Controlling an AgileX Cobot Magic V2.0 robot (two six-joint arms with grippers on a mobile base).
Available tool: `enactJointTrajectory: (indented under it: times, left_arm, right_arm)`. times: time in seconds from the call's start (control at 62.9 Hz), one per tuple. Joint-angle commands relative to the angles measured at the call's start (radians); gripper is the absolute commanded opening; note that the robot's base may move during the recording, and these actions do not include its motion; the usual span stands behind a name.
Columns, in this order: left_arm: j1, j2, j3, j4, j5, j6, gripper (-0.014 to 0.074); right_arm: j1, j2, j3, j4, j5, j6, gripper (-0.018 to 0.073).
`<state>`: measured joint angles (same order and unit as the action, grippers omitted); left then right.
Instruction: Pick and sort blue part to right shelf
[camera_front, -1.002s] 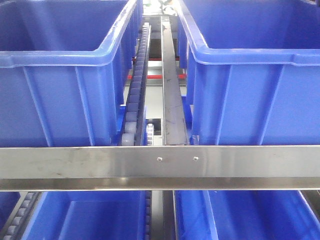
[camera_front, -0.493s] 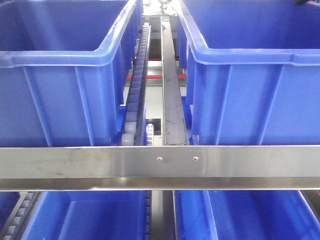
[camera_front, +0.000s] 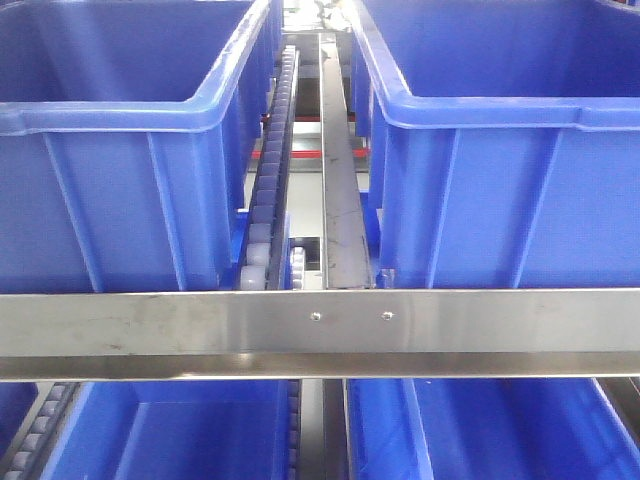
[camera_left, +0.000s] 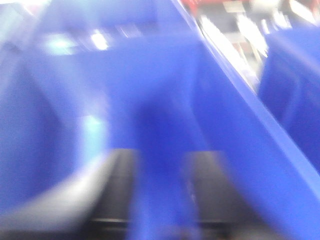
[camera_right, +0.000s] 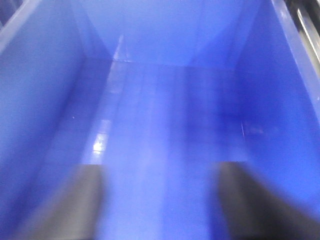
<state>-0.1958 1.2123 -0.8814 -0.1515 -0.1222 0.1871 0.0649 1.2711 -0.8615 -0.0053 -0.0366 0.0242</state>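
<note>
No gripper shows in the front view. The left wrist view is badly blurred. My left gripper (camera_left: 160, 155) has its two dark fingers close together, with a darker blue shape, seemingly the blue part (camera_left: 162, 125), filling the gap and sticking out ahead. It hangs inside a blue bin (camera_left: 235, 110). In the right wrist view my right gripper (camera_right: 160, 172) is about half open and empty, over the bare floor of a blue bin (camera_right: 165, 100).
In the front view a large blue bin (camera_front: 130, 110) stands upper left and another (camera_front: 480, 115) upper right. A roller track (camera_front: 268, 190) and a steel rail (camera_front: 338, 170) run between them. A steel crossbar (camera_front: 320, 320) spans the front. Lower bins (camera_front: 170, 430) sit beneath.
The front view has shifted very slightly. A small dark shape at its top right corner half a second ago is gone now.
</note>
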Motion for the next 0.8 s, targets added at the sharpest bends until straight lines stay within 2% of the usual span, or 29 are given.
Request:
enactJointTrajectory:
  times: [0.0, 0.048, 0.127, 0.286, 0.509, 0.604, 0.668, 0.779]
  left_arm:
    - [0.038, -0.058, -0.037, -0.017, -0.045, -0.010, 0.0131]
    - [0.063, -0.067, -0.037, -0.017, -0.016, -0.010, 0.0122]
    - [0.105, -0.085, -0.037, -0.025, 0.034, -0.010, 0.0122]
    - [0.161, -0.131, -0.020, -0.054, 0.054, -0.010, 0.0124]
    - [0.163, -0.216, 0.060, -0.056, 0.046, -0.012, 0.0124]
    - [0.163, -0.276, 0.134, -0.103, 0.006, -0.012, 0.0124]
    - [0.163, -0.319, 0.182, -0.133, -0.034, -0.012, 0.0124]
    - [0.163, -0.410, 0.283, -0.137, -0.049, -0.012, 0.0124]
  right_arm:
    - [-0.001, -0.034, -0.040, -0.008, -0.089, 0.002, 0.0146]
    - [-0.001, -0.036, -0.040, -0.008, -0.087, 0.002, 0.0027]
    - [-0.001, -0.041, -0.040, 0.005, -0.088, 0.003, 0.0092]
    - [-0.023, -0.076, -0.037, 0.013, -0.072, 0.003, 0.0061]
    - [-0.108, -0.181, 0.046, 0.013, -0.066, 0.003, 0.0046]
    - [-0.128, -0.253, 0.116, 0.013, -0.081, 0.003, 0.0046]
    - [-0.129, -0.302, 0.171, 0.013, -0.119, 0.003, 0.0046]
    - [-0.129, -0.406, 0.286, 0.013, -0.197, 0.003, 0.0046]
